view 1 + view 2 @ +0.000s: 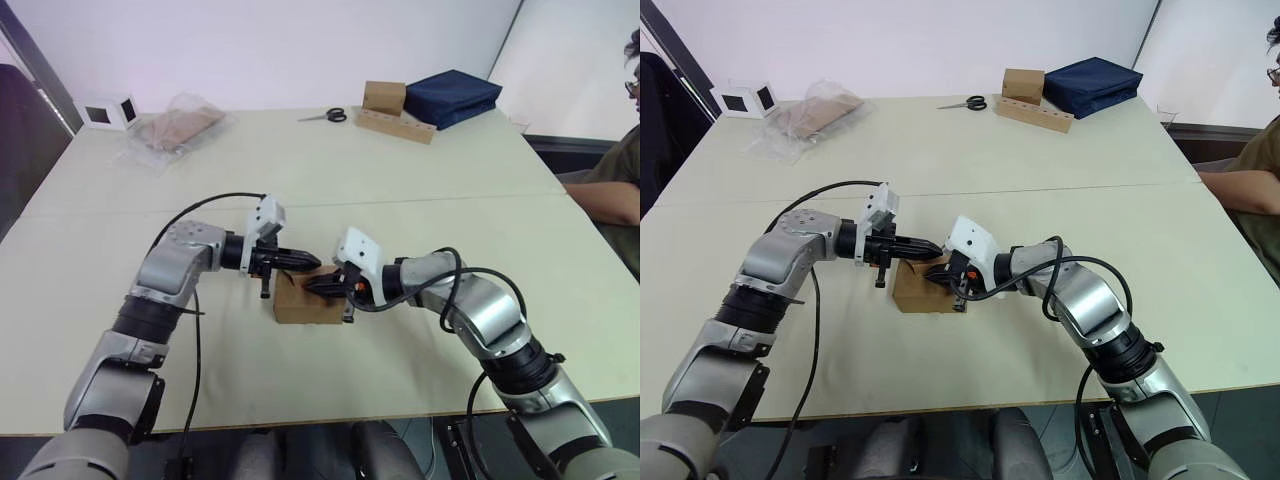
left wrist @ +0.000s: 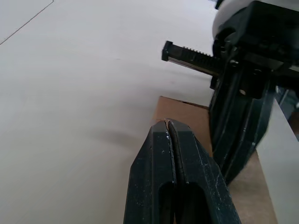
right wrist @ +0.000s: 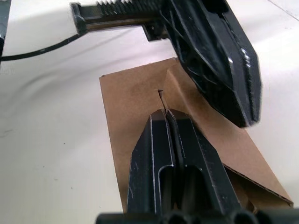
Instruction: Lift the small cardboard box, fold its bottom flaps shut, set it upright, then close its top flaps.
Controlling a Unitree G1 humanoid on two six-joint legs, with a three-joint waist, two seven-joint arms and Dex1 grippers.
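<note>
The small brown cardboard box sits near the table's front edge, both closed, empty grippers, left and right, pressing its top flaps.

A pale table carries the small cardboard box near its front middle. Along the far edge lie a clear plastic bag of cardboard pieces at left, scissors, a cube-like cardboard box on a cardboard strip, and a dark blue bag at right.
</note>
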